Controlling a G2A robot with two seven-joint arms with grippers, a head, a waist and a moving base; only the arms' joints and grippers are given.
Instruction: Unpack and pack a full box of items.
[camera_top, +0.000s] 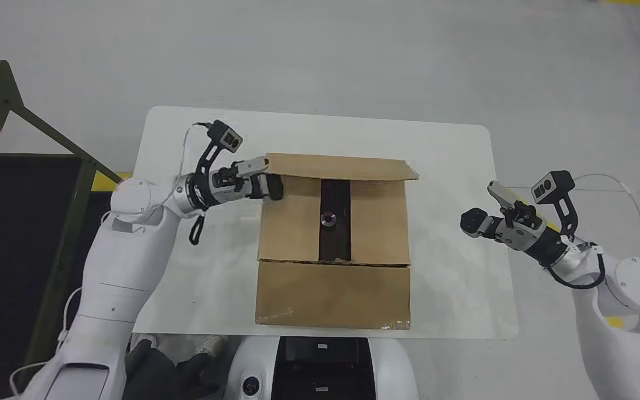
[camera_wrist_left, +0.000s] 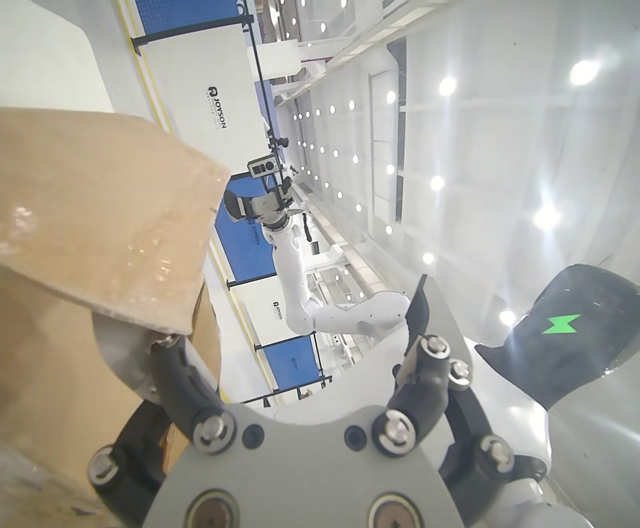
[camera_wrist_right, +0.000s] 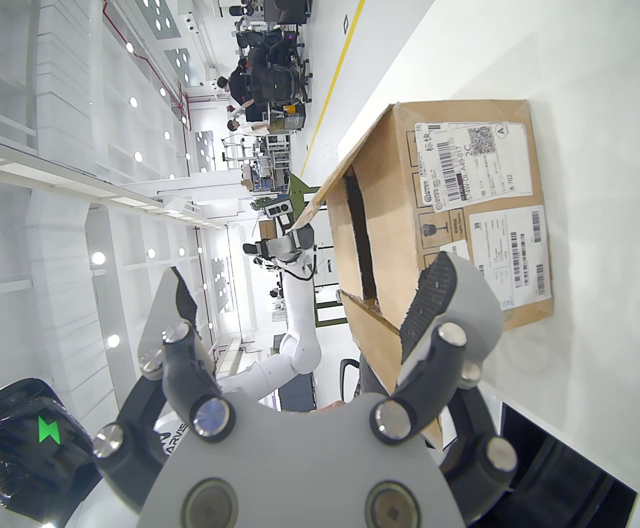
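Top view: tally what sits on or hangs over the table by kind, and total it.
Cardboard box: 1
Round item in the box's gap: 1
Grippers, left gripper and right gripper: 2
Total: 4

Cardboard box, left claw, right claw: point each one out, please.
cardboard box (camera_top: 380, 215), top view, on a top flap beside the dark gap.
left claw (camera_top: 268, 182), top view, midway between its fingertips.
right claw (camera_top: 483, 208), top view, midway between its fingertips.

White arms (camera_top: 125, 250), grey left hand (camera_wrist_left: 295, 320) and right hand (camera_wrist_right: 307, 272), black ribbed pads (camera_wrist_right: 430, 295), silver screws (camera_wrist_right: 215, 417), green emblems (camera_wrist_right: 48, 430)
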